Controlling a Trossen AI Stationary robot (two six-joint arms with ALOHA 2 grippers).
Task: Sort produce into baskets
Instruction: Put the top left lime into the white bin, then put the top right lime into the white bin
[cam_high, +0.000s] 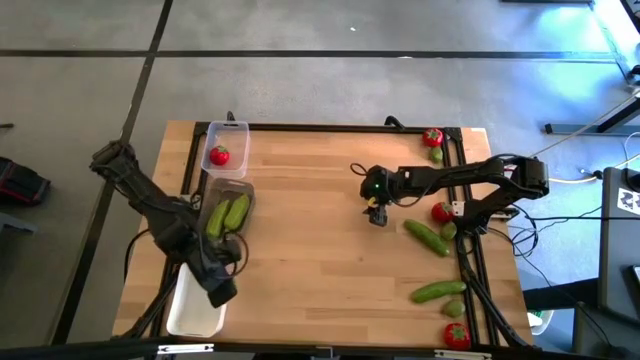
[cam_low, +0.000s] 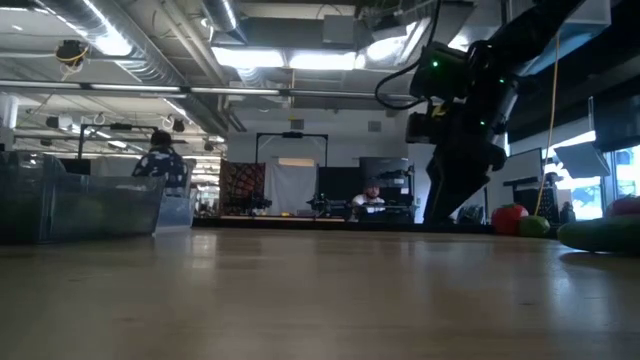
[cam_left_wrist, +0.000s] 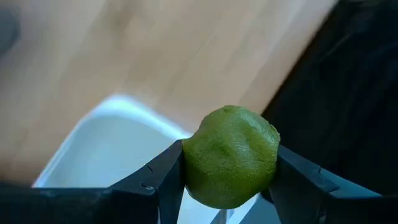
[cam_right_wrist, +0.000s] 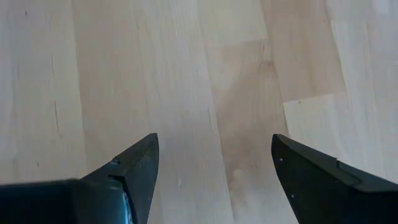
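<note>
My left gripper (cam_high: 220, 292) hangs over the white basket (cam_high: 193, 305) at the table's near left, shut on a round green lime (cam_left_wrist: 230, 157). Two clear baskets stand beyond it: one (cam_high: 225, 150) holds a red tomato (cam_high: 219, 155), the other (cam_high: 228, 210) holds green cucumbers (cam_high: 228, 215). My right gripper (cam_right_wrist: 214, 171) stands open over bare wood at mid-table (cam_high: 377, 215), nothing between its fingers. Loose produce lies at the right: a cucumber (cam_high: 427, 236), another cucumber (cam_high: 438, 291), tomatoes (cam_high: 441, 211) (cam_high: 456, 335) (cam_high: 431, 137). My left gripper pinches the lime between its two fingers, one on each opposite side (cam_left_wrist: 189, 163). The fingers point steeply down. The lime is lifted clear, above the white basket's rim (cam_left_wrist: 134, 109).
The table's black frame rail (cam_high: 462, 200) runs along the right edge, next to the loose produce. A small green piece (cam_high: 436, 155) lies by the far-right tomato. Bare wood lies between the baskets and my right gripper.
</note>
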